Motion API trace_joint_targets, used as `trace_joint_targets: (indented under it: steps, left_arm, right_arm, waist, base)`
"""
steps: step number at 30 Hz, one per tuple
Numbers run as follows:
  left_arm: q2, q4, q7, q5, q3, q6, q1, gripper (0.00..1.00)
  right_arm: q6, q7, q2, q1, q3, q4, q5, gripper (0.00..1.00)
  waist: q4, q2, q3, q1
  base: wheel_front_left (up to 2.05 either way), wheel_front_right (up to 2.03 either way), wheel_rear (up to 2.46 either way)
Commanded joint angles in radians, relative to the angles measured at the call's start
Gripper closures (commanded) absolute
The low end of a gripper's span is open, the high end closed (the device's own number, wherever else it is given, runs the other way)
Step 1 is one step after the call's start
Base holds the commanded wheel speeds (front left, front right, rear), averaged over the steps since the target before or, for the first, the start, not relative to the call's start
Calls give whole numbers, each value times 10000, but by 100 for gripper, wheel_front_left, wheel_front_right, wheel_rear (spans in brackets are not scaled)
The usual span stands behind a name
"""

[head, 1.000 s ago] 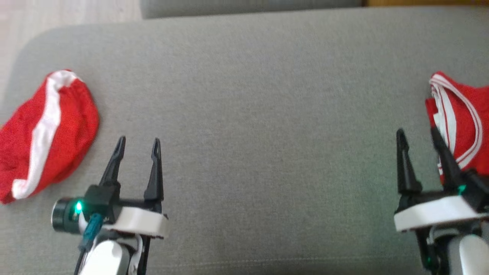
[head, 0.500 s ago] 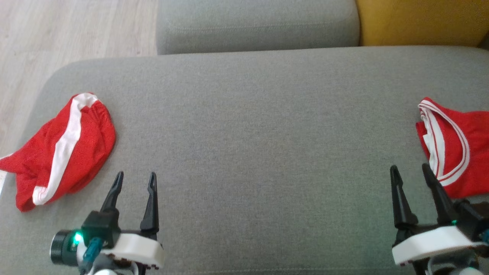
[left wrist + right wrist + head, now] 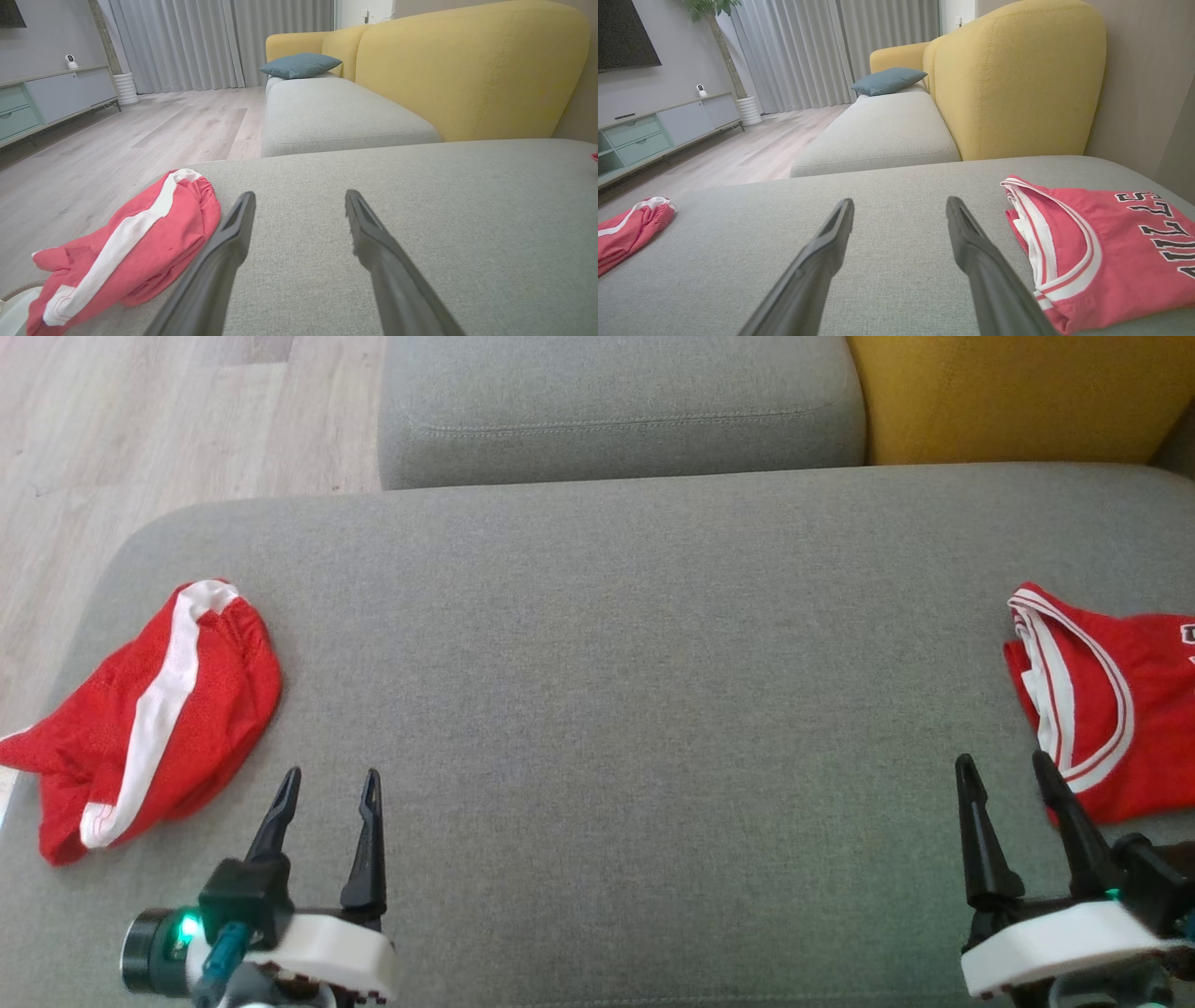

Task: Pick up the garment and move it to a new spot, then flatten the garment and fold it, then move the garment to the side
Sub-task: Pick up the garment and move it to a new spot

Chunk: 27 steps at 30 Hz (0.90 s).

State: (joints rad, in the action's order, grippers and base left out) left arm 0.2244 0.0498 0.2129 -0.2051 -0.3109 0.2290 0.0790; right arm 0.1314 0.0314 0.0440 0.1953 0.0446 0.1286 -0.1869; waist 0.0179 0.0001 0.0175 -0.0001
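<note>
Grey sofa cushion (image 3: pixel 597 709) carries red shorts (image 3: pixel 159 709) at left, tip clipped by frame edge; red jersey (image 3: pixel 1111 709) at right, cropped, lettering incomplete. Left gripper (image 3: pixel 332 772), right gripper (image 3: pixel 1001 758) both spread, empty.

Head view looks down; wrist views skim the same cushion (image 3: pixel 597 709).

shorts (image 3: pixel 154 709): red mesh cloth | sofa cushion (image 3: pixel 607 663): grey woven fabric, matt | floor (image 3: pixel 140 420): pale wood
</note>
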Motion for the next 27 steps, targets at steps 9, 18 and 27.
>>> trace_joint_targets:
  steps: [9,18,27]
  left_arm:
    - [210,-318,48,-85,298,93,-478,0]
    - [151,-296,224,-17,196,23,-1013,0]
    - [-115,108,440,-91,207,-218,-1837,0]
  right_arm:
    - [-7,30,63,-380,-195,341,-22,0]
    - [-7,241,63,-377,-127,652,159,0]
    - [-7,606,63,-608,-410,1187,403,0]
  waist:
    - [47,-1,3,1]
    - [833,-1,-255,1]
    - [2506,-1,-621,1]
  base:
    - [0,0,0]
    - [0,0,0]
    - [0,0,0]
